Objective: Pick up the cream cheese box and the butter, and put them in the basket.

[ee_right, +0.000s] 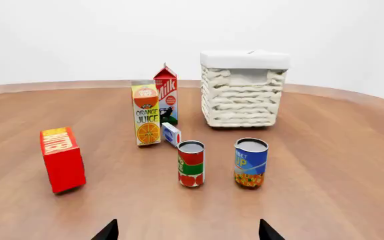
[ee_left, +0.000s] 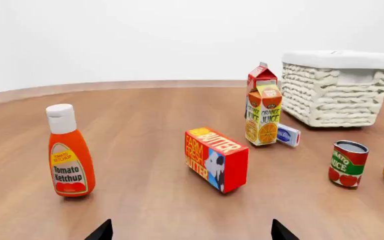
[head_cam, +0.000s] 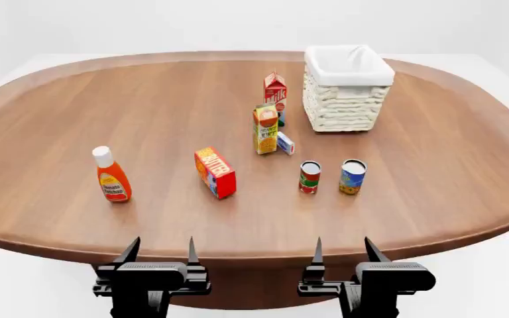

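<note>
Both the left gripper [head_cam: 160, 250] and the right gripper [head_cam: 343, 249] hang spread and empty off the table's [head_cam: 77, 119] near edge. The butter [head_cam: 215, 172] stands mid-table, likely a light, stiff carton: grasp across its 2 broad faces. The cream cheese box [head_cam: 285, 143], small and probably light, touches the juice carton [head_cam: 265, 129], near the basket [head_cam: 347, 87].

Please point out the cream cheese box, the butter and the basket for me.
cream cheese box [head_cam: 285, 143]: head view, on its top face.
butter [head_cam: 215, 172]: head view, on its lettered top face.
basket [head_cam: 347, 105]: head view, on its woven front wall.
</note>
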Robot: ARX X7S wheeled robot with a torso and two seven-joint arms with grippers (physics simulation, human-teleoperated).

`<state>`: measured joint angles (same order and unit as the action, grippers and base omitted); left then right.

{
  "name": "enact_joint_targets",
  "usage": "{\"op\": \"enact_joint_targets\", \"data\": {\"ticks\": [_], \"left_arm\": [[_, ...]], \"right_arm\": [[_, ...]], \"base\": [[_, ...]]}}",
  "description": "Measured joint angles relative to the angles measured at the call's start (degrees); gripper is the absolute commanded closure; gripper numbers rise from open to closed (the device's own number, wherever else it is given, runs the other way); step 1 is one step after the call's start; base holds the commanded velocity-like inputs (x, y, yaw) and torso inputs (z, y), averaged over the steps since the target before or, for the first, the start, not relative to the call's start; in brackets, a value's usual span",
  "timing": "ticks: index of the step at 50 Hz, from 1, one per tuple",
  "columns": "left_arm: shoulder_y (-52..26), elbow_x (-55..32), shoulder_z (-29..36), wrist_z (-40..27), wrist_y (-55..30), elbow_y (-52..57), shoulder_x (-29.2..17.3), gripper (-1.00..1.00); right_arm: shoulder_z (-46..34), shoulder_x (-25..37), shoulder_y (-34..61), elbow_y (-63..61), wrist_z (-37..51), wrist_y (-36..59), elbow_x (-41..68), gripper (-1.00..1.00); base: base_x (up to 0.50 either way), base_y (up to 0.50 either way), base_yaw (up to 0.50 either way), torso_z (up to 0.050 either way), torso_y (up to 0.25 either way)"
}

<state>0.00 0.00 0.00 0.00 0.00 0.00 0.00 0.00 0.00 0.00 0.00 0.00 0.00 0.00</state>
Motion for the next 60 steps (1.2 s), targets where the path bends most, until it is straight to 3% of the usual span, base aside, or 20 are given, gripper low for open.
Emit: {"op": "enact_joint_targets", "data": {"ticks": [31, 60], "left_arm": [[-0.2, -3.9, 3.2, -4.3, 0.4, 0.2, -3.3, -1.00], [4.3, -1.1, -4.0, -13.3, 8.9, 28.0, -8.5, -1.00]], "right_arm": [[-4.1, 3.4, 0.2, -0.4, 4.8, 0.8, 1.7, -1.00], [0.4, 6.6, 1.2, -24.4, 11.4, -6.5, 5.6, -1.00]], "base": [[0.00, 0.00, 0.00, 0.000, 0.000], [0.00, 0.00, 0.00, 0.000, 0.000]]}}
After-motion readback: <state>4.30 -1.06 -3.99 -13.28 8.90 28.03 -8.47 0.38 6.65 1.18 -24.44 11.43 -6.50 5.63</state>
